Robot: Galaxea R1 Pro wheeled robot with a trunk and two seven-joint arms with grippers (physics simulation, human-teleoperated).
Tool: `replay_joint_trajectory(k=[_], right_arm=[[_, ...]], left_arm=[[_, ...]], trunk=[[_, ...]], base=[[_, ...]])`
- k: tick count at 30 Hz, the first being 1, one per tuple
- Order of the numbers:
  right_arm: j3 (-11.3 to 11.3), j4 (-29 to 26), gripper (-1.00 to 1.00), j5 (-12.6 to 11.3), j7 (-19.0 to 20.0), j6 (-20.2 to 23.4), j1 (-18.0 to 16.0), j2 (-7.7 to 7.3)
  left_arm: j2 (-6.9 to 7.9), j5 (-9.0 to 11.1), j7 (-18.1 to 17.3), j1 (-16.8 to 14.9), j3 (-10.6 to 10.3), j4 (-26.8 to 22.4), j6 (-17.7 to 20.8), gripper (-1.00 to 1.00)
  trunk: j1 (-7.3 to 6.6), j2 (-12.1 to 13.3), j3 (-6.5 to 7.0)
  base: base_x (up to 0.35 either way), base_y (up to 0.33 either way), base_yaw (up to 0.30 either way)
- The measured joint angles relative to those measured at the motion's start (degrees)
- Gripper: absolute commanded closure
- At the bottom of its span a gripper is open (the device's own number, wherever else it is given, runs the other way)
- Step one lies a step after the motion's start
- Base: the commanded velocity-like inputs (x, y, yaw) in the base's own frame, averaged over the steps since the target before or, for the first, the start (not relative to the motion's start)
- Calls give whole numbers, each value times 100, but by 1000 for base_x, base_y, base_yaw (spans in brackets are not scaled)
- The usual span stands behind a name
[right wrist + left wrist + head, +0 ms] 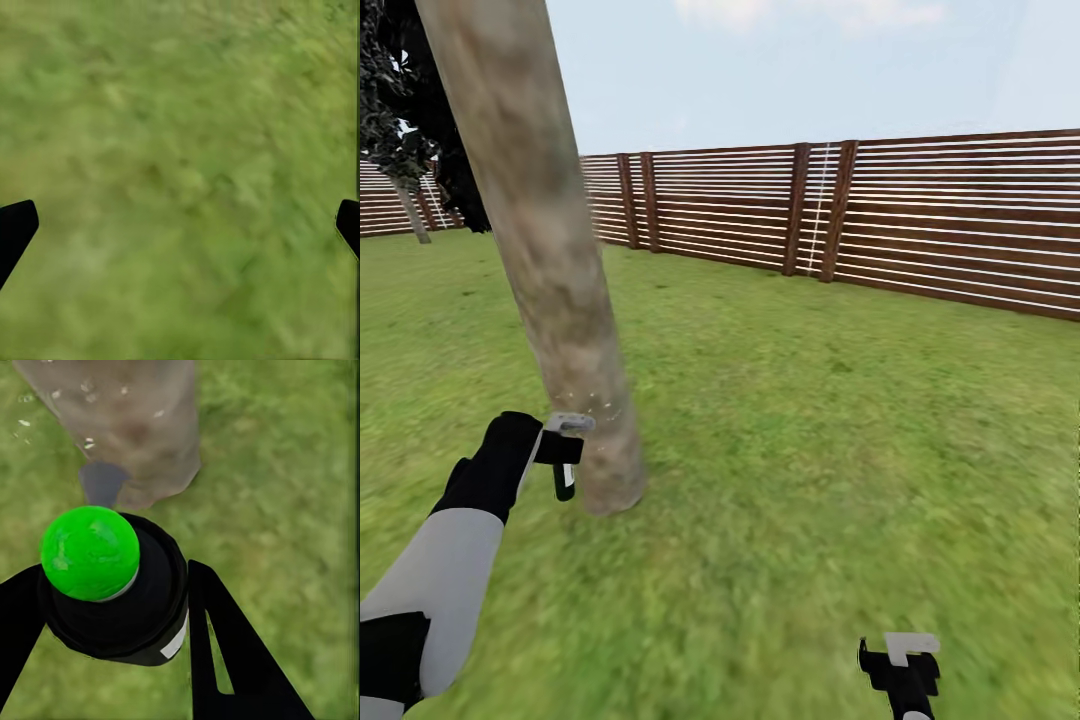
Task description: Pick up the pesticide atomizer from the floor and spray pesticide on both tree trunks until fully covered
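**Spraying the base of the near trunk**

My left gripper (pixel 565 455) is clamped on the atomizer (pixel 112 585), its two fingers pressed against the black body on either side. Through the wrist camera I see the green cap (pixel 90 553) facing me and the grey nozzle (pixel 103 482) beyond it, aimed at the trunk (pixel 545 250) just above where it meets the grass (pixel 810 450). The nozzle is near the bark, not touching as far as I can tell. A few whitish specks of pesticide (pixel 595 405) hang around the trunk at the height of my hand, and more dot the bark in the wrist view.

My right gripper (pixel 900 668) hangs low over the grass with its fingers spread wide and nothing between them.

I judge this tree to be partly done at best: the specks sit in a low band, and the trunk rises bare well above it. To do this well I would keep the nozzle square to the bark and sweep slowly upward, then work round the trunk so the far side gets its share. The main risk is drifting aside and wasting spray on the lawn. The fence (pixel 920 220) stands well back. A dark tree (pixel 405 120) stands off to the left.
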Motion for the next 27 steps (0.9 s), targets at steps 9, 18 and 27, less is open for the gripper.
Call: replay_joint_trajectory(k=[9,18,27], right_arm=[[0,-4,-100,-4,0,0,-1,0],[0,0,-100,-3,0,0,-2,3],[-1,-4,-100,-7,0,0,-1,0]], left_arm=[[7,0,0,0,13,0,0,100],[1,-16,308,1,189,-2,-4,100],[-292,288,543,3,177,79,3,100]], trunk=[[1,0,0],[1,0,0],[-1,0,0]], base=[[8,-275,0],[0,-276,185],[128,-248,130]])
